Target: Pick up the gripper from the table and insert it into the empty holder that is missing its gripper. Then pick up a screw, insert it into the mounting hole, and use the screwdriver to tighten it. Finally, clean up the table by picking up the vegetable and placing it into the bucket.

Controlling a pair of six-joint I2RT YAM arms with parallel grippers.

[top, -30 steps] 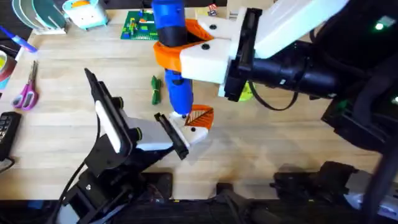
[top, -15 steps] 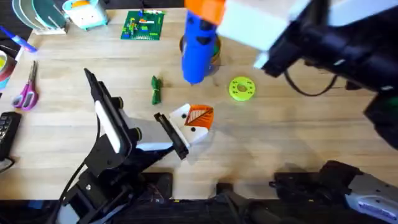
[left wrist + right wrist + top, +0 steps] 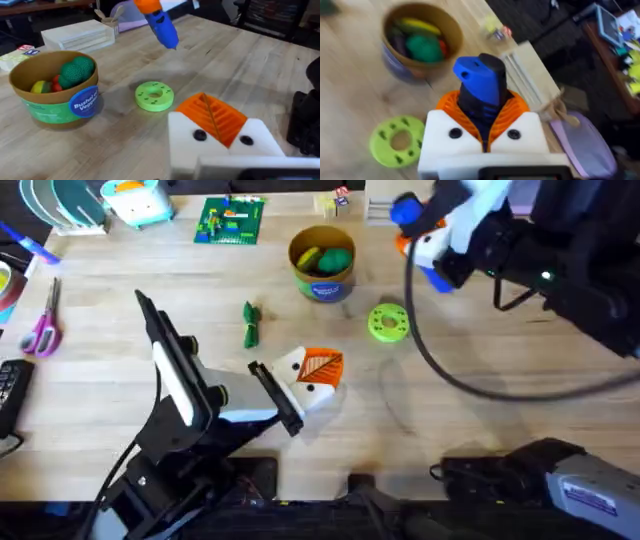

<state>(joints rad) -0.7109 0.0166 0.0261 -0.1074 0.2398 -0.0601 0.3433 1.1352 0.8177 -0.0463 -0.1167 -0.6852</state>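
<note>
Right pincer (image 3: 484,131) pinching the screwdriver (image 3: 481,86) at the tabletop's (image 3: 480,430) far right, bit angled down toward the tabletop. Left pincer (image 3: 310,375) near centre, state can't be told. Vegetable (image 3: 250,324) lies lengthwise front-to-back, left of the bucket (image 3: 322,264).

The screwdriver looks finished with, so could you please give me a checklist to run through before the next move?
1. Screwdriver secure in right claw: ok, clamped between the orange pads.
2. Orange gripper seated in the holder: ok.
3. Screw fully tightened: cannot tell.
4. Vegetable reachable: ok, lying loose on the table beside the left arm.
5. Bucket upright with room: ok, though toys already sit inside.
6. Green disc out of the bucket's way: ok, set apart from it.
</note>
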